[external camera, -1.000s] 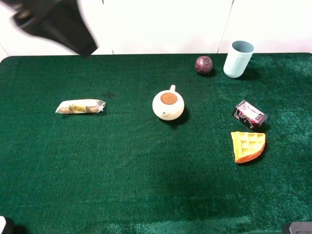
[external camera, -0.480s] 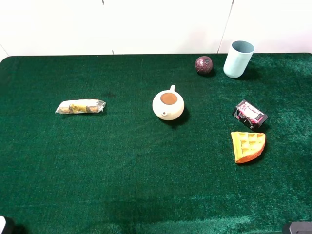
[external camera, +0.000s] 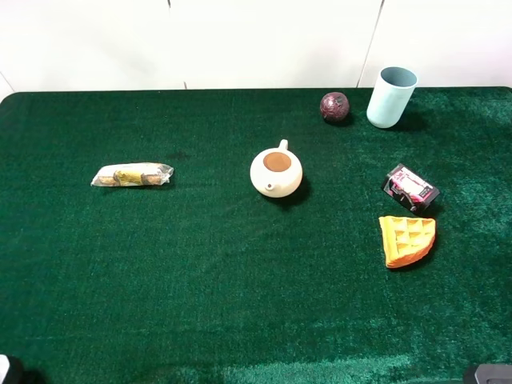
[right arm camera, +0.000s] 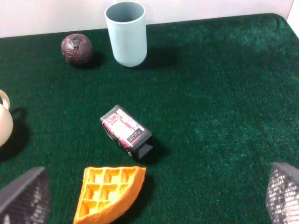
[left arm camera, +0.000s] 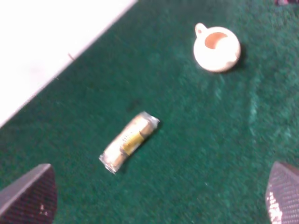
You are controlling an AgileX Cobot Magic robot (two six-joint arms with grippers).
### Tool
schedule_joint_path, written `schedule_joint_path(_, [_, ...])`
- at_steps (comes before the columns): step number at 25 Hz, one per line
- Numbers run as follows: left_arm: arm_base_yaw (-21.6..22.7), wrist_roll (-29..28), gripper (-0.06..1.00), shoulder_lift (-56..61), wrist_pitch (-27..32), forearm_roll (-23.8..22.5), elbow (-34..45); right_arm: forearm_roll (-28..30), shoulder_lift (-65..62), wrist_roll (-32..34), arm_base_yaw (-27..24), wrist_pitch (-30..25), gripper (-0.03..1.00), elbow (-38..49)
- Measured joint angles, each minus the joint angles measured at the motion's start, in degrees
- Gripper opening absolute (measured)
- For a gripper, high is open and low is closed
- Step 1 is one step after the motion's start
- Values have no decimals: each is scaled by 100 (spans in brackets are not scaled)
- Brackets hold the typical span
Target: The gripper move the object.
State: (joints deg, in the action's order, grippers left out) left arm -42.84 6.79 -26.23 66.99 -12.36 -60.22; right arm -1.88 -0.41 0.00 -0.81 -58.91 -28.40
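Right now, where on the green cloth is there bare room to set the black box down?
Bare cloth lies between the snack bar and the teapot, and across the whole near half. It is crowded on the right, where the black box, waffle, cup and ball cluster.

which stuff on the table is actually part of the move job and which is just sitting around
Part of the job:
- small black box with pink and white print, lying next to the waffle piece
- right gripper, fingers spread wide, facing the box

Just lying about:
- waffle piece
- teapot
- dark red ball
- pale blue cup
- wrapped snack bar
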Motion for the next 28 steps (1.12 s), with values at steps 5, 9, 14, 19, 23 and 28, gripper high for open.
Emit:
schedule_joint_path(5, [1080,44,90,495,0,-23,427,0,0,0,0,0,69,0])
schedule_joint_path(9, [1974,44,90,1071,0,133,1112,0,0,0,0,0,69,0])
schedule_joint_path(14, [2906,46,90,1768,-159,449,1942,0,0,0,0,0,69,0])
schedule_joint_path(19, [3577,51,90,2210,-736,694,2587,0,0,0,0,0,69,0])
schedule_joint_path(23, [3980,-9,90,2548,-855,1020,2972,0,0,0,0,0,69,0])
schedule_joint_path(28, [4342,-52,90,2668,-684,1236,3111,0,0,0,0,0,69,0])
